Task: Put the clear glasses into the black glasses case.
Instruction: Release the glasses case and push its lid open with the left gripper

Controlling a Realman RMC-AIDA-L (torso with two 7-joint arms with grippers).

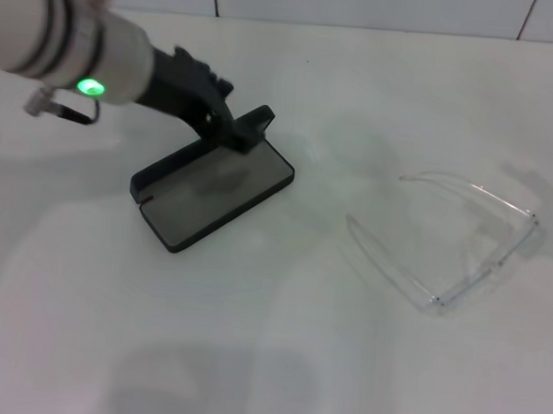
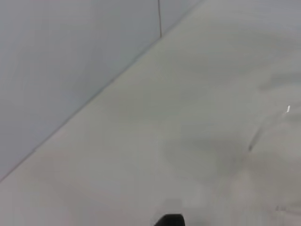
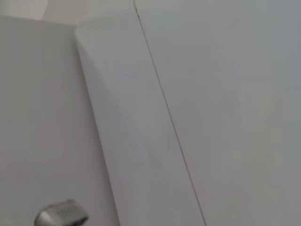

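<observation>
The black glasses case [image 1: 212,192] lies open on the white table [image 1: 267,357], left of centre in the head view, grey lining facing up. The left gripper [image 1: 232,127] reaches in from the upper left and sits at the far edge of the case, its dark fingers [image 1: 253,123] against the raised rim; whether they clamp the rim cannot be determined. The clear glasses [image 1: 462,242] rest on the table well apart to the right, arms unfolded, touching nothing else. The left wrist view shows faint traces of 2 clear arms [image 2: 263,129]. The right gripper shows at the bottom left of the right wrist view.
</observation>
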